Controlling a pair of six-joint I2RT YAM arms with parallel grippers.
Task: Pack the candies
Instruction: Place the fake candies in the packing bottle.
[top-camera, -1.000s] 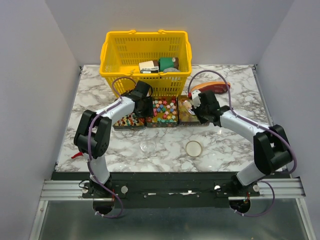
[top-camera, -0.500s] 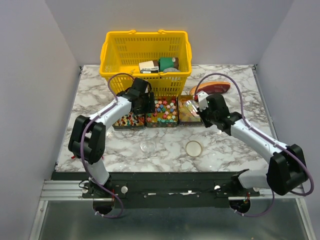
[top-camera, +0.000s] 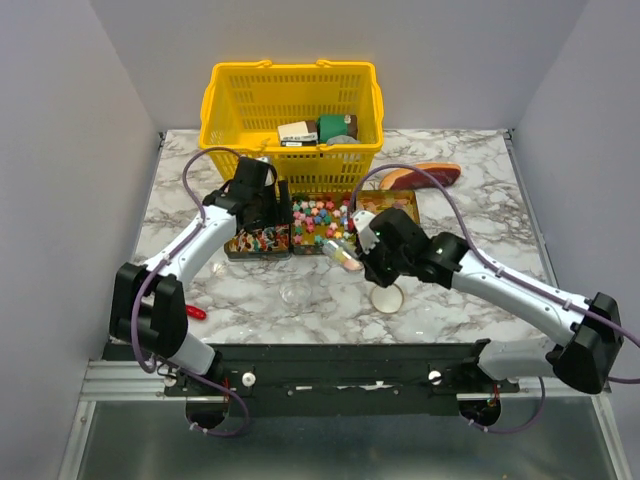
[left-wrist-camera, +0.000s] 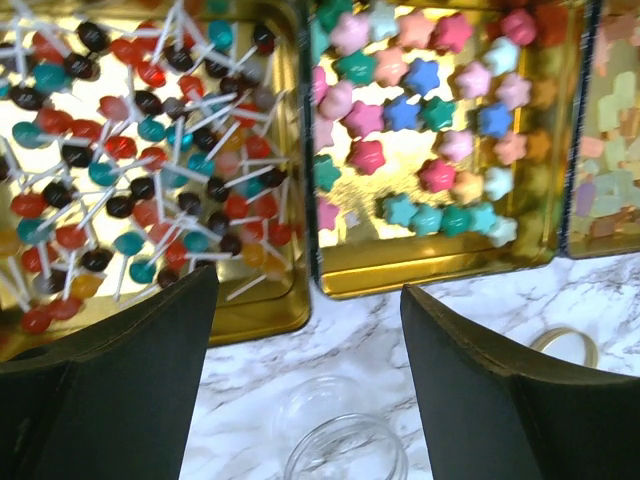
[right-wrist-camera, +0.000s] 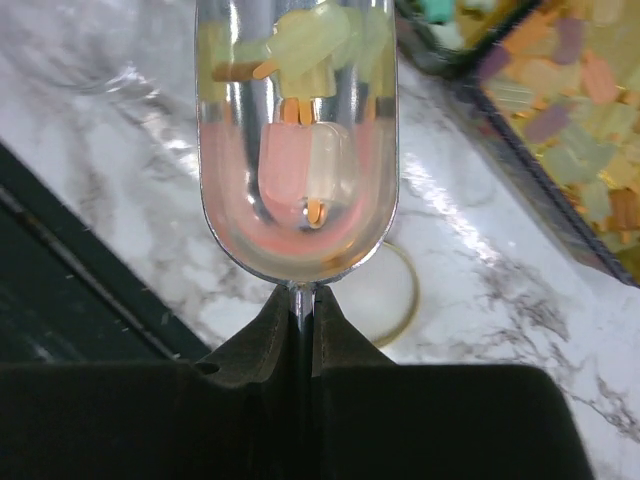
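Three gold tins hold the candies: lollipops (left-wrist-camera: 130, 150) on the left, star-shaped ones (left-wrist-camera: 420, 130) in the middle, pale gummies (right-wrist-camera: 570, 110) on the right. My right gripper (right-wrist-camera: 297, 300) is shut on the handle of a shiny scoop (right-wrist-camera: 297, 150) carrying a few gummies. In the top view the scoop (top-camera: 340, 255) hangs over the marble, between the tins and the empty glass jar (top-camera: 296, 293). My left gripper (left-wrist-camera: 305, 300) stands open and empty above the near edge of the tins, with the jar (left-wrist-camera: 345, 455) just below it. From above, the left gripper (top-camera: 265, 218) sits over the left tin (top-camera: 258, 240).
A yellow basket (top-camera: 225, 130) with boxes stands behind the tins. A red-brown slab (top-camera: 420, 175) lies at the back right. The jar's lid (top-camera: 387, 297) rests on the marble under the right arm. A small red item (top-camera: 195, 312) lies near the left arm's base.
The right arm has swung left and nearer from the right tin, carrying the loaded scoop towards the jar. The left gripper has opened wider and shifted left.
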